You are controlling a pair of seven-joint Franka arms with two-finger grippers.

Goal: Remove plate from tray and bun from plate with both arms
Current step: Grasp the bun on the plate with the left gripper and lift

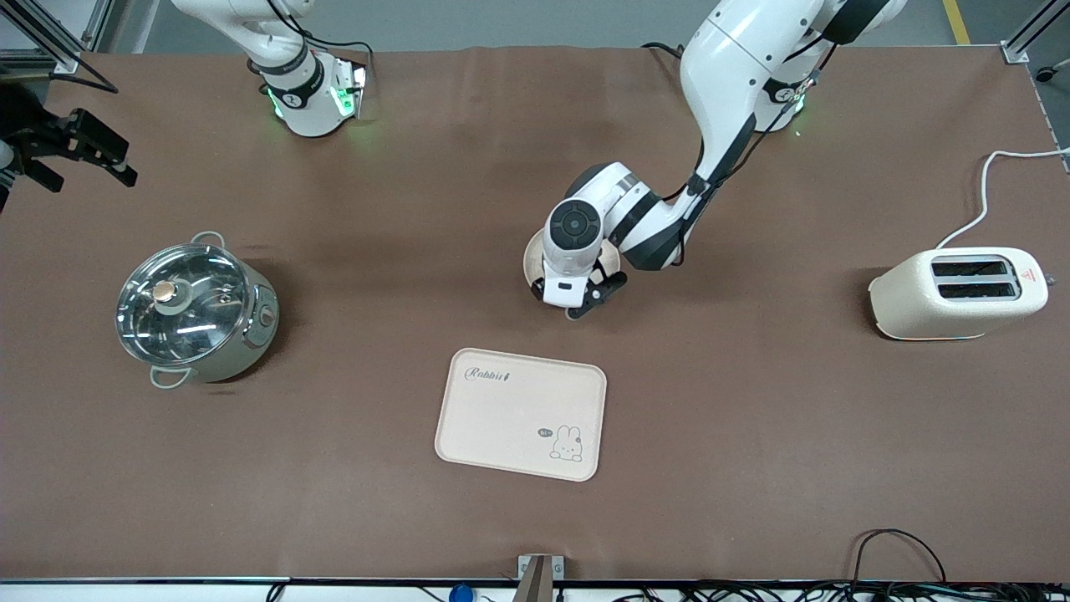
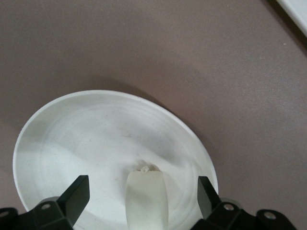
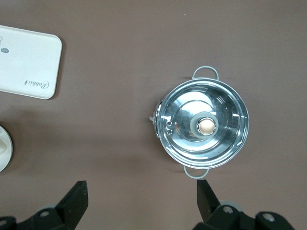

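Left arm (image 1: 736, 92) reaches from its base down toward mid-table, elbow bent, wrist turned so the left gripper (image 1: 585, 303) points straight down over the plate (image 1: 530, 261). Left wrist view: both fingers (image 2: 76, 194) spread wide apart, released, nothing between them touching the pads. The plate (image 2: 96, 139) lies flat on the brown table (image 1: 752, 418), directly under the fingers, mostly hidden by the wrist in the front view. It sits farther from the front camera than the rabbit tray (image 1: 522, 414), near it but apart.

A pale cream piece, seemingly the bun (image 2: 146, 199), rests on the plate between the open fingers, clear of both; its full shape is cut off at the frame edge.

Right arm (image 1: 284, 67) is moving, held high toward its own end of the table. Right gripper (image 1: 79, 150) hovers over the table edge near the pot (image 1: 196, 309); its fingers (image 3: 76, 201) are spread, empty. Right wrist view looks straight down on the lidded pot (image 3: 204, 124), lid knob centred.

Toaster (image 1: 957, 293) stands toward the left arm's end, well apart from the plate.
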